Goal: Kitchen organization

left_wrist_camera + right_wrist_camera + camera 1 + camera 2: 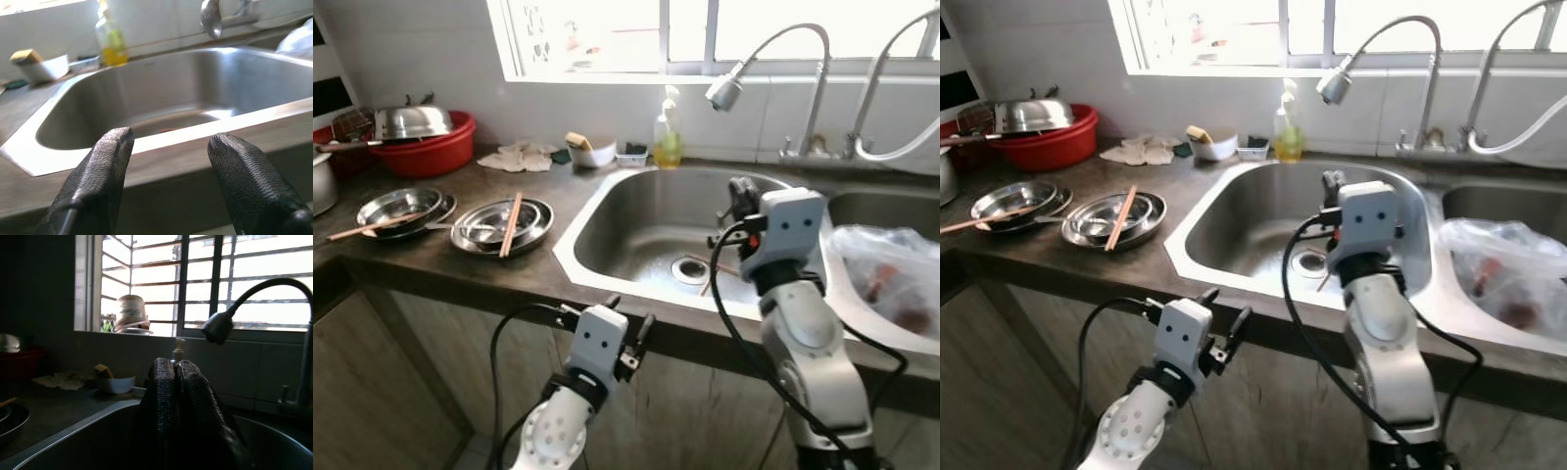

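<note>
Two steel plates (502, 227) with chopsticks (511, 224) across them sit on the counter (431, 257), up and well off to the left claw's (628, 330) outer side. That claw hangs open, empty, level with the counter edge facing the sink (636, 230). The right claw (741, 192), fingers pressed together and empty, hovers over the basin above the drain (689, 270). This looks like an approach stage; next likely needs the left claw moved forward over the sink's edge, toward the chopsticks in the basin.

steel plates (501, 227), chopsticks (510, 224) across
</note>
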Tool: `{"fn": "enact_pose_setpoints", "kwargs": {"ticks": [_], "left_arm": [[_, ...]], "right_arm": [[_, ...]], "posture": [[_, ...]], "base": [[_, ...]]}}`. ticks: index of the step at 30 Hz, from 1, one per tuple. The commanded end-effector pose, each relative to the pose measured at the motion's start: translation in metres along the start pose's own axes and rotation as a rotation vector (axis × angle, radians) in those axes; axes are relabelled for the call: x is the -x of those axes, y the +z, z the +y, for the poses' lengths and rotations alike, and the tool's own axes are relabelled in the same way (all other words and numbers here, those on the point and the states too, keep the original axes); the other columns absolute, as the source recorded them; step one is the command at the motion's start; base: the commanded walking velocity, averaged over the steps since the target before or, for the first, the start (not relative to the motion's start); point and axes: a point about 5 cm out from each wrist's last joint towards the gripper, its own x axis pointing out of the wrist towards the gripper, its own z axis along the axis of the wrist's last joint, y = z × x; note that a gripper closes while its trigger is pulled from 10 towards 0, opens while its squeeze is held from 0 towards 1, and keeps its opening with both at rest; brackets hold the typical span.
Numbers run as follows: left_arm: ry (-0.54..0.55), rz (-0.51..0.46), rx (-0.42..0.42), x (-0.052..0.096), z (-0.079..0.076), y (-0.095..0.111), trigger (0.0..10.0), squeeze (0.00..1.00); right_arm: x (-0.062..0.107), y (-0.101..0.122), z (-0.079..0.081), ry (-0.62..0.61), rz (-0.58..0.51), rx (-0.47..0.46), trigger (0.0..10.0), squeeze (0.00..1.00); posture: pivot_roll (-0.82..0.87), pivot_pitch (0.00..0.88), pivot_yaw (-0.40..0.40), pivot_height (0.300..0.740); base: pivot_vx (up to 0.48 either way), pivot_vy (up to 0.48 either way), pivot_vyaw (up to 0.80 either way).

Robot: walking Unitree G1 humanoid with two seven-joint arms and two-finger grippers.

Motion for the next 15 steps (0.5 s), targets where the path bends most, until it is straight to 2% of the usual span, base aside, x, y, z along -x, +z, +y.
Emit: {"fn": "enact_pose_setpoints", "kwargs": {"ticks": [1, 12, 15], "left_arm": [[0.004, -0.01, 0.0, -0.001, 0.0, 0.002, 10.0, 0.0], [0.003, -0.006, 0.007, 0.0, -0.001, 0.001, 10.0, 0.0], [0.004, -0.006, 0.014, 0.0, -0.001, 0.002, 10.0, 0.0]], "right_arm": [[-0.002, -0.003, -0.002, 0.002, 0.029, 0.008, 10.0, 0.0], [-0.009, -0.012, -0.009, -0.016, 0.093, 0.061, 10.0, 0.0], [-0.014, -0.018, -0.013, -0.023, 0.149, 0.09, 10.0, 0.0]], "posture": [[-0.04, 0.0, 0.008, 0.74], [-0.04, 0.0, 0.003, 0.74], [-0.04, 0.0, 0.002, 0.74]], "base": [[0.42, 0.0, 0.0], [0.412, 0.0, 0.0], [0.0, 0.0, 0.0]]}}
